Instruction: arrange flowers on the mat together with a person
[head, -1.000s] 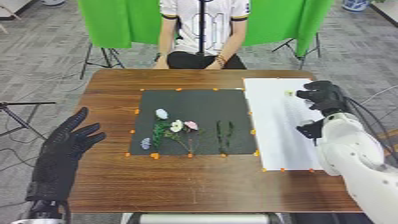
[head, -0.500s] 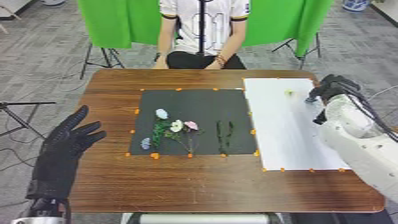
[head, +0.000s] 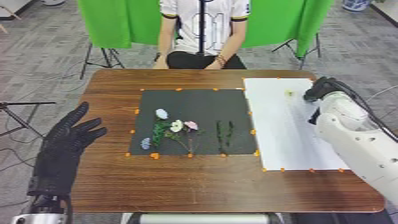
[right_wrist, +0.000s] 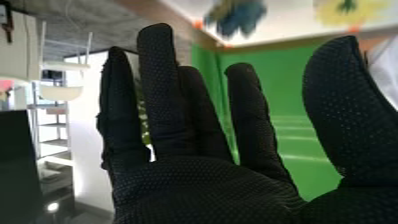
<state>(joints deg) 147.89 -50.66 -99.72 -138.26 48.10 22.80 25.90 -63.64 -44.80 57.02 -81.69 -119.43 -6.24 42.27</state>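
The right hand (head: 327, 90) is over the far right edge of the white sheet (head: 293, 135), with a small bluish flower (head: 310, 100) beside it. In the right wrist view the hand (right_wrist: 204, 185) is open, its fingers straight; beyond them are a blue flower (right_wrist: 236, 19) and a yellow flower (right_wrist: 349, 11). A pale yellow flower (head: 289, 93) lies at the sheet's far end. The dark mat (head: 191, 100) holds a pale blue-white flower (head: 162, 114), a cream flower (head: 177, 125), a pink flower (head: 191, 125), a blue-violet flower (head: 146, 143) and green stems (head: 225, 137). Over the table's left edge, the left hand (head: 64, 145) is open.
The brown table (head: 195, 190) surrounds the mat and sheet, whose edges carry orange markers. Across the table a person sits with both arms down by the far edge, touching none of the flowers. A green cloth (head: 115, 25) hangs behind.
My right hand has come down toward the white sheet near its far right corner, and its arm now reaches farther away. My left hand has barely moved; the flowers on the mat are unchanged.
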